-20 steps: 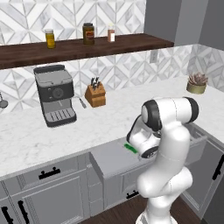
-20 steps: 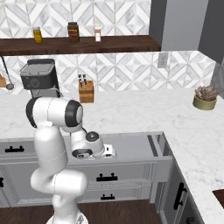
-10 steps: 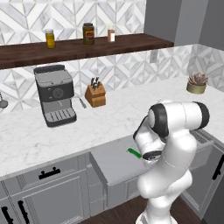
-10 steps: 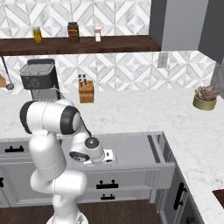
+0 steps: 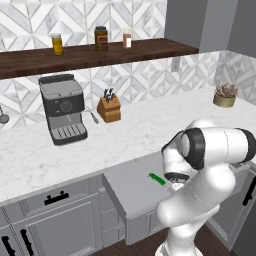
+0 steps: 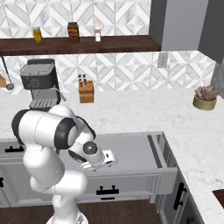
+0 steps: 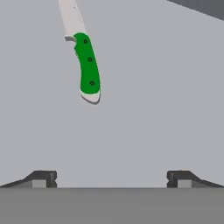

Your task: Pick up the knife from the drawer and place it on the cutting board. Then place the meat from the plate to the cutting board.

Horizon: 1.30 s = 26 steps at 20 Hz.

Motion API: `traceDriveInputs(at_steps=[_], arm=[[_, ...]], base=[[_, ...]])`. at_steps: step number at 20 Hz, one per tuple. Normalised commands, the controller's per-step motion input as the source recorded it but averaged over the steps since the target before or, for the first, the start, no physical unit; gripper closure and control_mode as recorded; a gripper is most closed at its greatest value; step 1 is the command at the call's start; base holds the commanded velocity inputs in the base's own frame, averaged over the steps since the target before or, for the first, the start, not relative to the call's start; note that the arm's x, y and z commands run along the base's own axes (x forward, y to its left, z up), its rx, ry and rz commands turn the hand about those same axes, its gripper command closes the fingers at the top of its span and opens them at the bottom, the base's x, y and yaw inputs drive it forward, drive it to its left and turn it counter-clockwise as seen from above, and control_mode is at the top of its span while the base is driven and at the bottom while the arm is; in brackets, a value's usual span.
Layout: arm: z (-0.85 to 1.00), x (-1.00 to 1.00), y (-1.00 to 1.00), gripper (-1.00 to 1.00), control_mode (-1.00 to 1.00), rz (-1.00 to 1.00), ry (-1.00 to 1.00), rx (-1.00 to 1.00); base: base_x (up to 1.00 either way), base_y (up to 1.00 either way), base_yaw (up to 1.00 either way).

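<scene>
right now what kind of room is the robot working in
A rendered home kitchen, by the look of it: a marble-look counter carries an espresso machine and a wooden knife block, jars stand on a dark wall shelf, and a green-handled knife lies in an open grey drawer.

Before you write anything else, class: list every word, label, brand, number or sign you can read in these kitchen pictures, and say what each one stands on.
No text can be read in any view.
Jars on the shelf: the labels are too blurred to read.
Coffee machine: a round dial, no readable marking.
Knife: three dark rivets on the green handle, no lettering.
Drawer: plain grey, no marking.
</scene>
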Motion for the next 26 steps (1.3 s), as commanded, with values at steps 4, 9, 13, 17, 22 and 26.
traceDriveInputs(at_steps=[4, 9, 13, 17, 22, 26], arm=[[0.95, 0.51, -0.01, -1.0, -1.0, 0.12, 0.18, 0.09], [0.98, 0.55, -0.08, -1.0, -1.0, 0.06, 0.23, 0.13], [0.49, 0.18, -0.22, -1.0, -1.0, 0.04, 0.14, 0.25], [0.0, 0.01, -0.04, -1.0, -1.0, 0.0, 0.0, 0.01], [0.0, 0.0, -0.36, -1.0, -1.0, 0.05, 0.0, 0.17], [-0.15, -0.02, -0.47, -1.0, -1.0, 0.06, 0.0, 0.1]], base=[[0.0, 0.0, 0.0], [0.0, 0.0, 0.0], [0.0, 0.0, 0.0], [0.0, 0.0, 0.0], [0.0, 0.0, 0.0], [0.0, 0.0, 0.0]])
